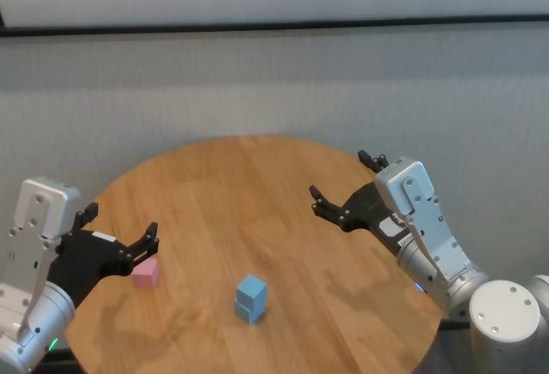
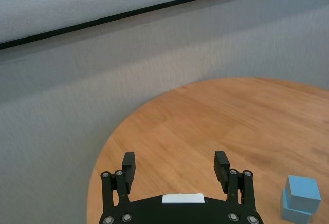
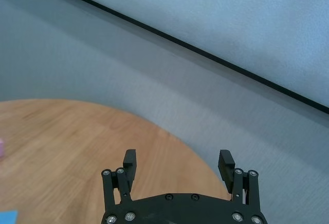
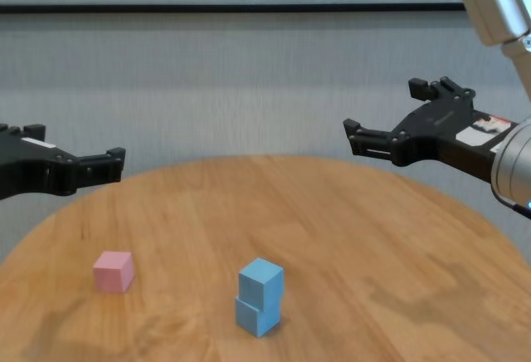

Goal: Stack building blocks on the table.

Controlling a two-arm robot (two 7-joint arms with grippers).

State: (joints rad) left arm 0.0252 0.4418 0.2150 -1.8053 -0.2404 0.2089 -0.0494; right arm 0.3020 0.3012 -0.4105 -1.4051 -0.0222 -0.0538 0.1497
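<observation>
Nothing readable is showing anywhere: the white label on the right arm's wrist is carrying marks too small to make out.

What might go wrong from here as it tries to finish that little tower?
The upper blue block sits twisted and slightly off-centre on the lower blue block, so adding the pink block could topple the pair. The open left gripper hovers high and to one side of the pink block; a misjudged descent might nudge it across the table. The open right gripper hangs clear, likely harmless.
</observation>
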